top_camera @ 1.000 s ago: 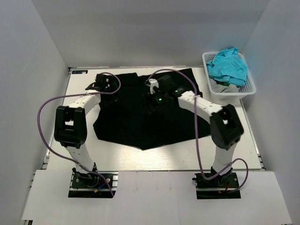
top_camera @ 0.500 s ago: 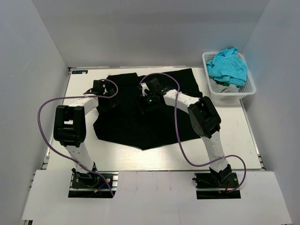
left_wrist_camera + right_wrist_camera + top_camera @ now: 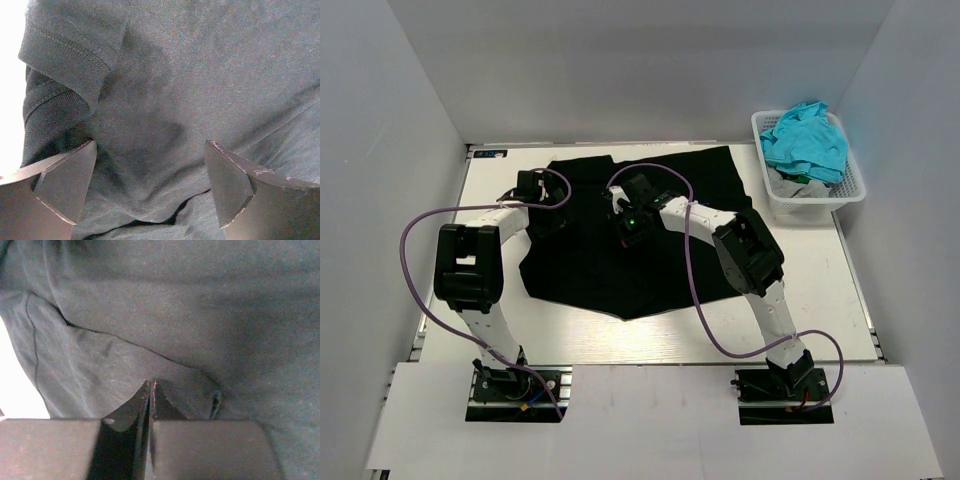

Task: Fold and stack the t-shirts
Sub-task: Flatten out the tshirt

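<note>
A black t-shirt [image 3: 620, 272] lies spread on the white table [image 3: 820, 300]. Over its left sleeve my left gripper [image 3: 542, 203] hangs open. In the left wrist view the left gripper [image 3: 150, 167] straddles rumpled cloth [image 3: 210, 65] just beside the ribbed sleeve hem [image 3: 65, 55], its fingers [image 3: 65, 182] wide apart. My right gripper [image 3: 626, 228] is down on the upper middle of the shirt. Close up, the right gripper [image 3: 151, 386] has its jaws pressed together on a pinch of the black cloth [image 3: 200, 310], with a small pucker beside the tips.
At the back right a white lattice basket [image 3: 843, 190] holds crumpled teal cloth [image 3: 807, 140]. Purple cables loop from both arms. Grey walls stand close on the left, right and back. Bare table shows right of the shirt and along the near edge.
The right arm swung left across the shirt and its gripper went from open to shut on the cloth. The left gripper shifted slightly onto the sleeve and stayed open.
</note>
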{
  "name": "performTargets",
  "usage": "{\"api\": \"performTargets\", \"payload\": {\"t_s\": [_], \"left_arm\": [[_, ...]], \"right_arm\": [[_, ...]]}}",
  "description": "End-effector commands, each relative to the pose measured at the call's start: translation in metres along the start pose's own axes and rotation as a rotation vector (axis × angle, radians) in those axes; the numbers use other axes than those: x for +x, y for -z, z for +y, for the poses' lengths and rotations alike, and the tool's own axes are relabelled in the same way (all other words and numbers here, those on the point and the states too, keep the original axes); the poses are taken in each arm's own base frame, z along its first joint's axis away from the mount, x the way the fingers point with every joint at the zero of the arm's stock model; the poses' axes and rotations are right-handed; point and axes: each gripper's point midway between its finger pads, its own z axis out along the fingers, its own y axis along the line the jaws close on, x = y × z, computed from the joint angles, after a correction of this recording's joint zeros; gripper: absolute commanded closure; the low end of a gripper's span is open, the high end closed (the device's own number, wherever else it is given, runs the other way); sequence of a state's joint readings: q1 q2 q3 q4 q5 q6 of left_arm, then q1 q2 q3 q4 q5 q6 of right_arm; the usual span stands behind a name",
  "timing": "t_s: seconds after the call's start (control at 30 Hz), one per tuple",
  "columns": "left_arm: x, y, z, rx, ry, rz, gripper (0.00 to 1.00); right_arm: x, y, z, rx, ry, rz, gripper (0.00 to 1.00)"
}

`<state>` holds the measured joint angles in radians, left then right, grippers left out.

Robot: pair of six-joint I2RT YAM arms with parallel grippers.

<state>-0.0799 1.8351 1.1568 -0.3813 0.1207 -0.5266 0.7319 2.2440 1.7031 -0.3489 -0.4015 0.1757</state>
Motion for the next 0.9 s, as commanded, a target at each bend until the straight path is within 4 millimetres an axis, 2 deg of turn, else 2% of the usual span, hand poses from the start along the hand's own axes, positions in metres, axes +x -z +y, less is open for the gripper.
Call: {"api": "performTargets", "payload": {"t_s": [0.0,0.1,0.23,0.4,0.43,0.57,0.87], "left_arm": [[0.001,-0.002,0.001,0.004,-0.002,0.016,0.01],[-0.002,-0.001,-0.001,0.009,-0.004,0.008,0.01],[-0.003,0.002,-0.005,0.023,0.004,0.006,0.01],[-0.003,0.002,-0.005,0.023,0.004,0.006,0.01],[-0.003,0.002,-0.005,0.023,0.004,0.006,0.01],[-0.003,0.002,-0.005,0.023,0.004,0.006,0.01],[-0.003,0.002,-0.005,0.023,-0.005,0.006,0.01]], "right_arm": [[-0.006,0.008,0.004,0.0,0.002,-0.022,1.0],[-0.008,0.014,-0.003,0.082,0.018,-0.039,1.0],[-0.013,0.026,-0.011,0.158,0.053,-0.066,0.65],[-0.027,0.044,-0.018,0.224,0.096,-0.125,0.48],[-0.024,0.043,-0.022,0.233,0.098,-0.119,0.41],[-0.024,0.044,-0.026,0.252,0.123,-0.133,0.39],[-0.01,0.029,-0.026,0.206,0.113,-0.074,0.38]]}}
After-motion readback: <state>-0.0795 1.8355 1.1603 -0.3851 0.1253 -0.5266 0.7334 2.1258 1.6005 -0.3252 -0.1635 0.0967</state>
